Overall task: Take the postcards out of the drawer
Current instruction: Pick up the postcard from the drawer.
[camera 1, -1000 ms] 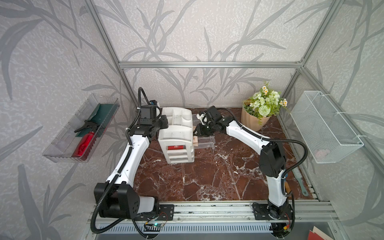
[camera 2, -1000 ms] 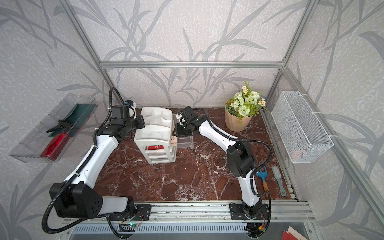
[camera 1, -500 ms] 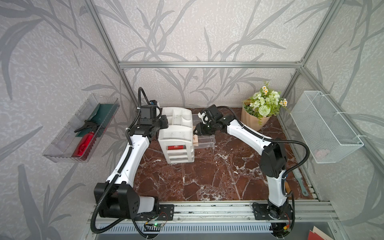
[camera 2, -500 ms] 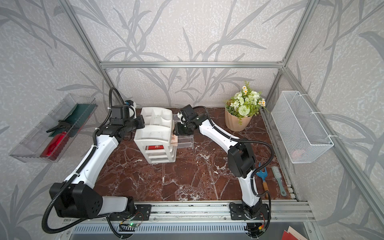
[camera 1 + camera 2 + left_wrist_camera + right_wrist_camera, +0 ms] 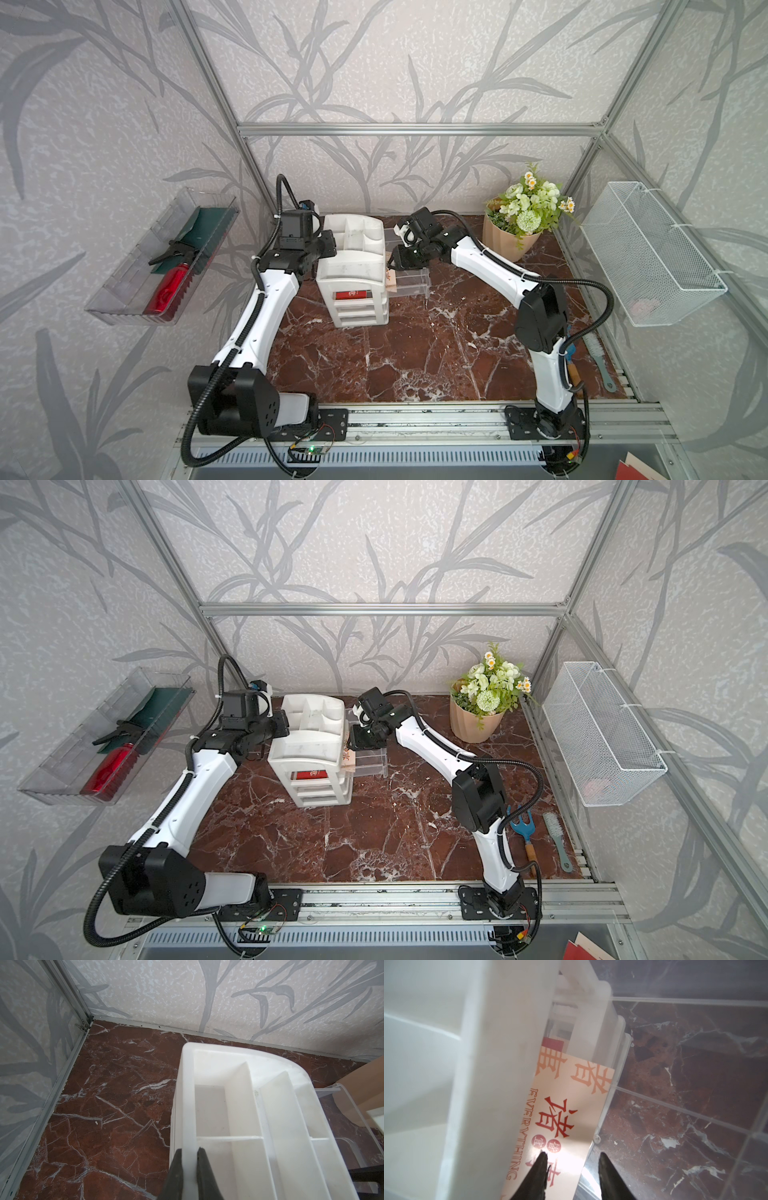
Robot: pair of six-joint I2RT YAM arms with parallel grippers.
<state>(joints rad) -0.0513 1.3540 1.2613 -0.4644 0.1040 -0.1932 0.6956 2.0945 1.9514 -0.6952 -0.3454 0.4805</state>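
A white organiser [image 5: 353, 257] [image 5: 309, 737] stands mid-table, its clear drawer [image 5: 411, 282] [image 5: 610, 1088] pulled out to the right. The postcards lie in that drawer: a pale peach one [image 5: 571, 1105] [image 5: 390, 279] with red characters on top, another peach one [image 5: 550, 1064] under it, and a red one [image 5: 552, 1044] lowest. My right gripper [image 5: 572, 1154] [image 5: 392, 259] hangs open just above them, one fingertip [image 5: 543, 1159] over the top card, the other past its edge. My left gripper [image 5: 189, 1149] [image 5: 328, 249] is shut on the organiser's rim [image 5: 188, 1105].
A flower pot [image 5: 509, 241] stands at the back right. On the right wall hangs a wire basket [image 5: 648, 257], on the left wall a clear tray [image 5: 124, 299] with a red bottle. A blue garden fork [image 5: 521, 829] and a brush [image 5: 557, 845] lie at the right edge.
My right wrist has shifted slightly over the open drawer. The left arm has held still on the organiser.
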